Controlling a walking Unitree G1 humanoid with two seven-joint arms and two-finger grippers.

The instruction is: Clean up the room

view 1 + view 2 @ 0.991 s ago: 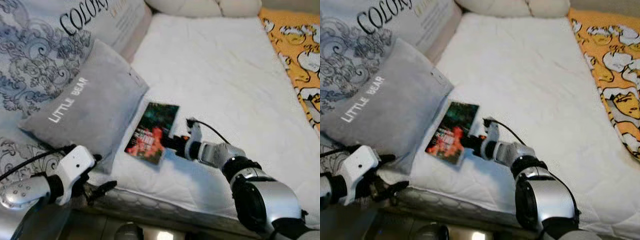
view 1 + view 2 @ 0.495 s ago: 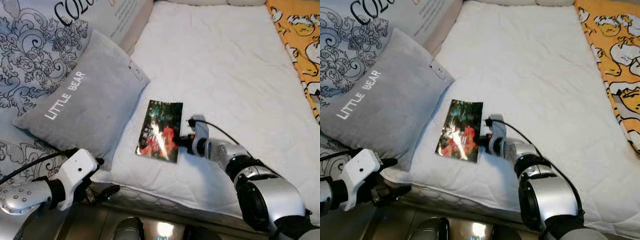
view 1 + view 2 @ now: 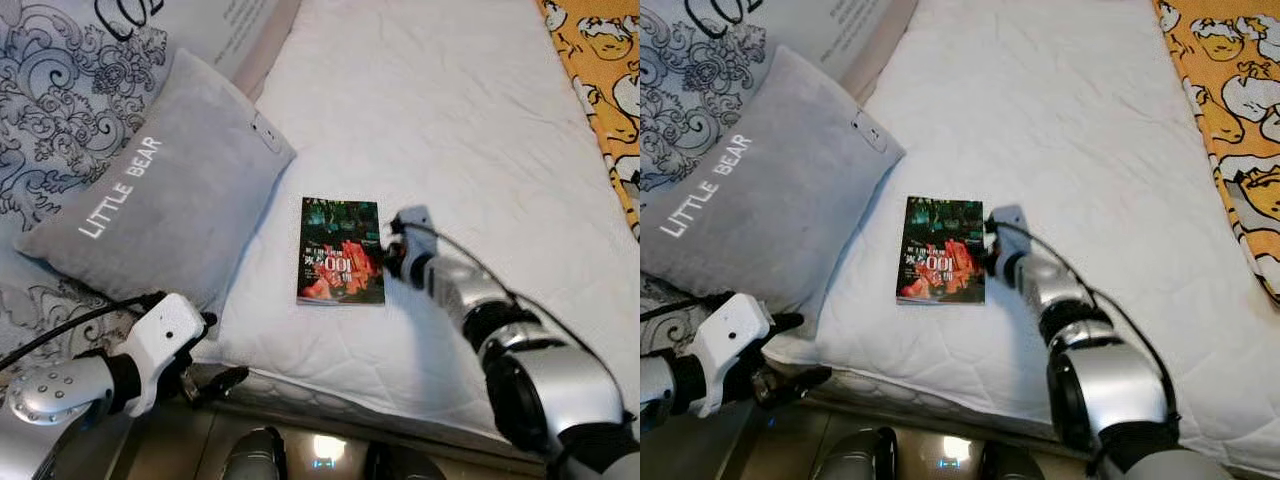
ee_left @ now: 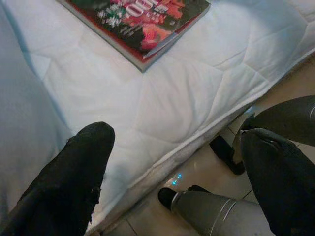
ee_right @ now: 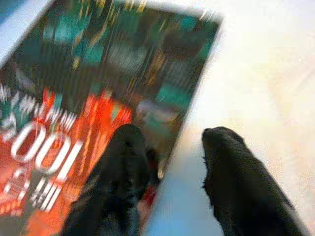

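1. White quilted bed mattress (image 3: 470, 130) carries a thin rectangular paperback book with a dark green and red cover (image 3: 341, 264), lying flat just off the right end effector (image 3: 388, 256).
2. In the right wrist view, its two black fingers (image 5: 123, 167) are parted; one hovers over the cover at the book's edge, the other over the mattress beside it, nothing gripped.
3. The left end effector (image 4: 172, 167) hangs over the bed's near edge, fingers spread wide, empty, the book ahead of it.
4. A grey rectangular "LITTLE BEAR" fabric pillow (image 3: 160, 200) lies beyond the book from the right end effector.
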